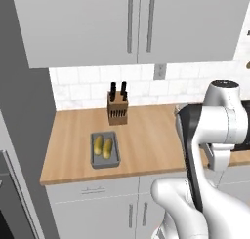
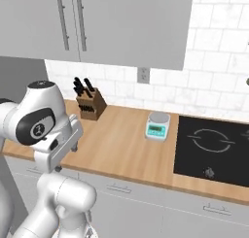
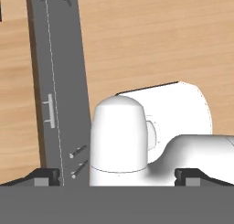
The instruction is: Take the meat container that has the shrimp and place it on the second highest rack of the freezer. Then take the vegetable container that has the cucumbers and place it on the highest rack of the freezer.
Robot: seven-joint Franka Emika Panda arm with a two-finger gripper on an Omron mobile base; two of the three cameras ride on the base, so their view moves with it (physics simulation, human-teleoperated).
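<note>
One grey container [image 1: 105,149] sits at lower left of centre in the left base view, near the front edge of the wooden counter [image 1: 146,135], holding two yellowish pieces whose kind I cannot tell. One knife block [image 1: 117,108] stands behind it by the tiled wall; bare wood lies between them. In the right base view, one scale [image 2: 158,126] sits just left of one black cooktop [image 2: 214,147]. The gripper [image 3: 118,176] points down, its two tips spread wide at the bottom corners, holding nothing.

Knife block [image 2: 90,105] on wooden counter [image 2: 121,144]; scale [image 2: 158,126] beside black cooktop [image 2: 214,149]; cabinets [image 2: 97,23] above.
</note>
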